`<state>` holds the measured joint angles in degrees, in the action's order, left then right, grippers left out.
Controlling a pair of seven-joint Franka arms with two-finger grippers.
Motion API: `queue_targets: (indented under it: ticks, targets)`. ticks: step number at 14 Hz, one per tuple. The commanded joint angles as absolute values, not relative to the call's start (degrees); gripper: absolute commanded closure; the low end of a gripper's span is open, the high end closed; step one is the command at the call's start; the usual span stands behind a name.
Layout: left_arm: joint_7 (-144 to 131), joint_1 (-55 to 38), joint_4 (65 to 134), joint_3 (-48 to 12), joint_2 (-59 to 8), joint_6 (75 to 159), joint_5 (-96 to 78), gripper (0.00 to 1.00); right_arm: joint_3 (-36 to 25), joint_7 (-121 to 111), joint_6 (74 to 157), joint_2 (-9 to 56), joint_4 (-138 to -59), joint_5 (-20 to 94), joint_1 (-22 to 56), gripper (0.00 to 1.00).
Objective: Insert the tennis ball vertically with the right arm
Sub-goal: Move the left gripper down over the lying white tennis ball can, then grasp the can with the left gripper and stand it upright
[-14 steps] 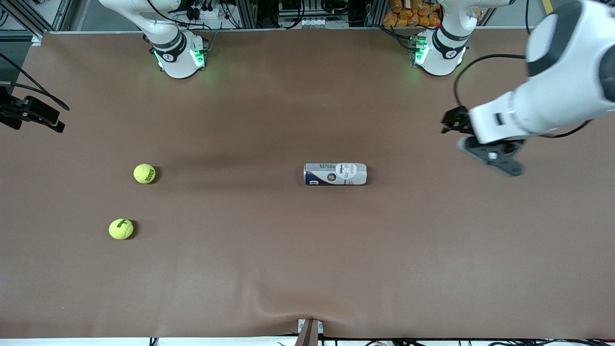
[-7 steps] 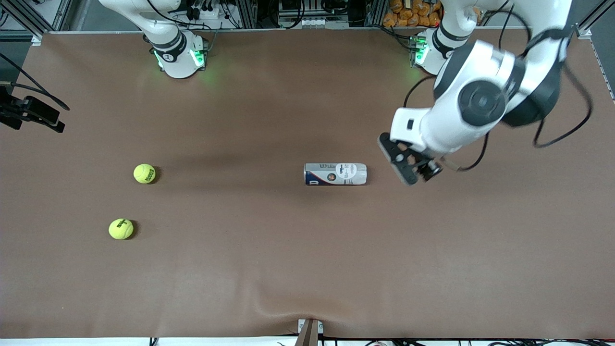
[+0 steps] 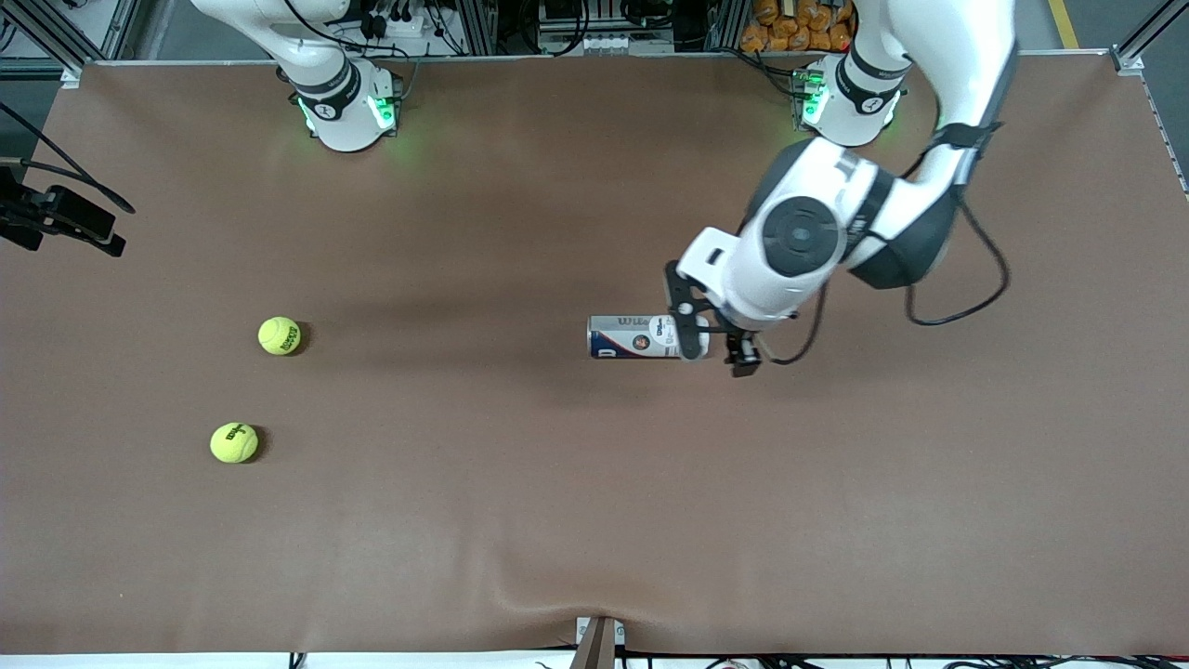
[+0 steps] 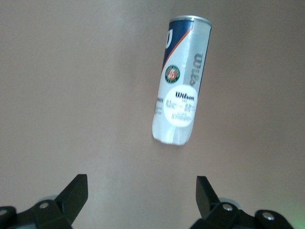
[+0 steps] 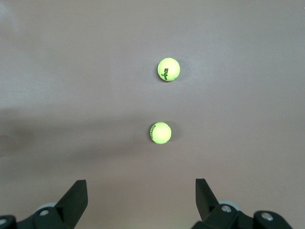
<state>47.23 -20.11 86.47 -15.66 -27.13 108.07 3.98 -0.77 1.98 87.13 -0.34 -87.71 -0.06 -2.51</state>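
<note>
Two yellow-green tennis balls lie toward the right arm's end of the table, one [image 3: 280,335] farther from the front camera than the other [image 3: 234,442]. The right wrist view shows both balls [image 5: 168,69] [image 5: 160,132] well below my right gripper [image 5: 140,186], which is open and empty. The right arm's base [image 3: 344,102] and gripper show in the front view. A silver-white Wilson ball can [image 3: 641,336] with a blue end lies on its side mid-table. My left gripper [image 3: 713,342] hangs open over the can's end toward the left arm; the can [image 4: 178,100] lies ahead of that gripper [image 4: 140,183].
The brown table cover [image 3: 594,520] has a small ridge at its front edge near a bracket [image 3: 599,641]. My black right gripper [image 3: 56,218] sticks in at the right arm's end. Racks and cables stand along the edge by the bases.
The left arm has swung in from its end of the table and now hangs over the can's end. Balls and can have not moved. Both grippers stay open.
</note>
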Motion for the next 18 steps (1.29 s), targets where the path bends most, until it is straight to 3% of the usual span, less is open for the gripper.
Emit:
queue_targets:
  ticks: [1,6,10,18]
  targets:
    - [47.81,-20.83,89.02,-16.0,-29.09,113.97,5.54,0.0,-0.26,2.55,86.66,-0.26,-87.28,-0.53,-3.08,0.0]
    - [47.2,-23.64,90.26,-16.0,-33.92,121.19,8.44,0.0,-0.26,2.55,86.66,-0.26,-87.19,-0.53,-3.08,0.0]
    - [47.11,-24.17,95.53,-16.0,-34.37,128.48,11.77,0.0,-0.26,2.55,86.66,-0.26,-87.28,-0.53,-3.16,0.0]
    - [42.63,-27.42,99.83,-15.82,-34.19,131.92,15.12,0.0,-0.26,2.46,86.57,-0.26,-87.27,-0.53,-3.08,0.0]
